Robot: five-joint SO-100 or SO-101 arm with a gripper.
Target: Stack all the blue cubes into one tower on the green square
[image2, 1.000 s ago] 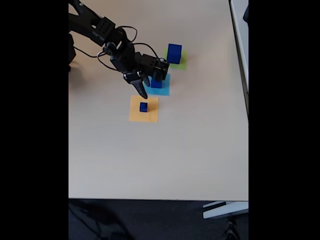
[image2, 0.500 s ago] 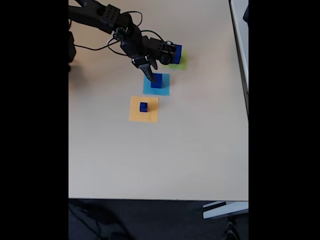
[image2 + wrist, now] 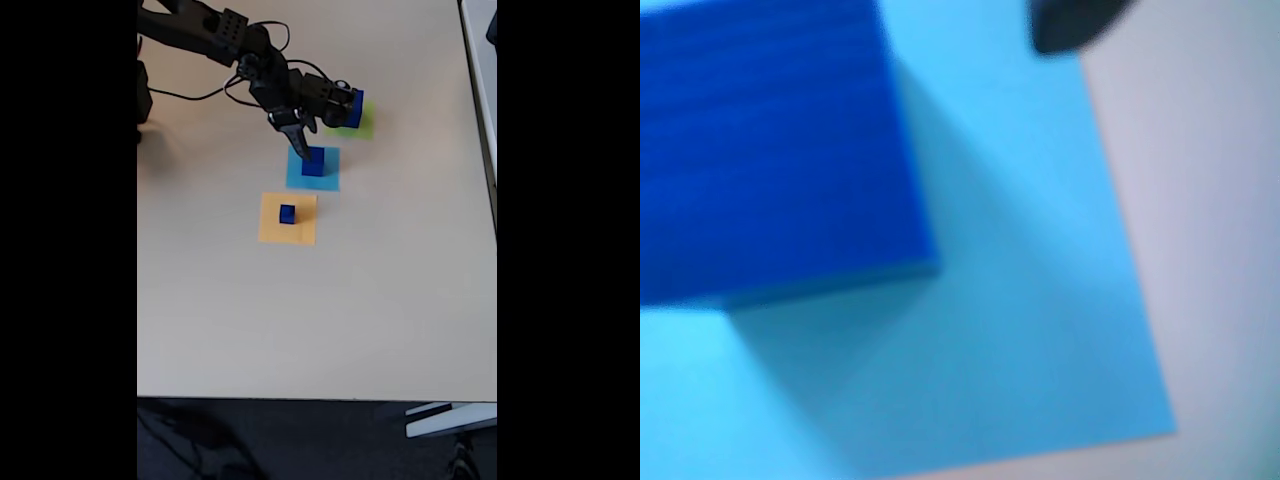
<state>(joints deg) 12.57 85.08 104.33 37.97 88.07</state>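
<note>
We hang our gripper (image 3: 305, 152) over the middle cube (image 3: 313, 162) on its light-blue square (image 3: 313, 170) — to grab it. Jaws part open.

In the fixed view the tool (image 3: 303, 150) has swung from over the orange square's (image 3: 288, 218) far edge toward the desk's far edge, and now hangs at the mid cube (image 3: 313, 161) on the light-blue square (image 3: 313, 169), its body covering part of the big cube (image 3: 350, 108).

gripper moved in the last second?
Yes. In the fixed view the gripper went from the orange square up to the cube on the light-blue square.
</note>
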